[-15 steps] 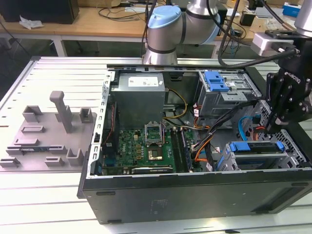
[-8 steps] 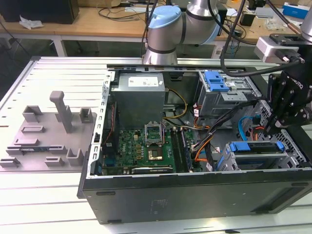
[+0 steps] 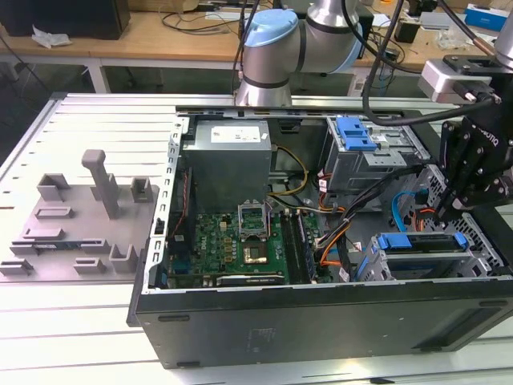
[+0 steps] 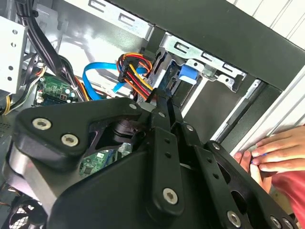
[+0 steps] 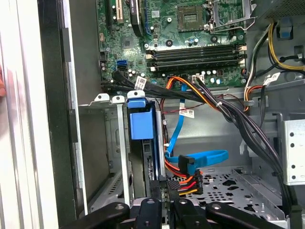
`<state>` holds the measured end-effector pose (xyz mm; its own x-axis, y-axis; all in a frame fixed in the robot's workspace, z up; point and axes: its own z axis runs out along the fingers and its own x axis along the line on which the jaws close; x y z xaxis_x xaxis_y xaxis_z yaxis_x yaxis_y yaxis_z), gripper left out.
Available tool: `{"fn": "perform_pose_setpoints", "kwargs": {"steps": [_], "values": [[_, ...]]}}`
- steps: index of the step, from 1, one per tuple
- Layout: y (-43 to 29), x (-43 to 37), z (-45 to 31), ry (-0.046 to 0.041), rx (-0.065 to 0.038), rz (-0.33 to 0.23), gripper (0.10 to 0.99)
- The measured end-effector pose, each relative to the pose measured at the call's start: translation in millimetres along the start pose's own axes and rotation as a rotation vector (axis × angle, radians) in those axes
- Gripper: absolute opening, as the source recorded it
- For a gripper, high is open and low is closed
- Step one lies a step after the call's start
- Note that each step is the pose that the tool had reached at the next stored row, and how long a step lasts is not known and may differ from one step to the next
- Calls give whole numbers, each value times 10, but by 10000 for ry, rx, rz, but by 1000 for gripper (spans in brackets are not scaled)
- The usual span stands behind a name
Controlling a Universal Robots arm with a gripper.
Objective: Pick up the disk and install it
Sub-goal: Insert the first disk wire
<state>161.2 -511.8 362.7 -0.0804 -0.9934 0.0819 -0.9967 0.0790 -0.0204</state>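
Note:
The disk (image 3: 421, 243) lies in the drive cage at the case's front corner, on the exterior view's right, its blue bracket (image 5: 141, 119) showing at the cage mouth. In the second wrist view a bit of the blue bracket (image 4: 188, 74) peeks out past the gripper. My gripper (image 3: 446, 210) hangs just above the disk's far end. Its black fingers (image 4: 164, 102) come together to a narrow tip, not quite shut, most likely with something between them. Whether the tip touches the disk I cannot make out. In the first wrist view the gripper (image 5: 164, 207) sits over the disk's rear edge, beside the cable plugs.
The open case (image 3: 321, 321) holds a motherboard (image 3: 240, 241), a grey power supply (image 3: 228, 160) and an upper cage with a blue clip (image 3: 355, 132). Orange, black and blue cables (image 5: 195, 162) crowd the disk's rear. A person's hand (image 4: 276, 152) rests by the case edge.

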Motion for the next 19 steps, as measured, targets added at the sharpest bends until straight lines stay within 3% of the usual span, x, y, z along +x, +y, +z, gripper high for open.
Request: {"fn": "perform_pose_setpoints", "kwargs": {"steps": [4,7,19], "values": [[-1,4,0,-16,-1,-7,165],[-6,76,9,-97,-6,-23,165],[-40,81,30,-85,-72,793,165]]}}
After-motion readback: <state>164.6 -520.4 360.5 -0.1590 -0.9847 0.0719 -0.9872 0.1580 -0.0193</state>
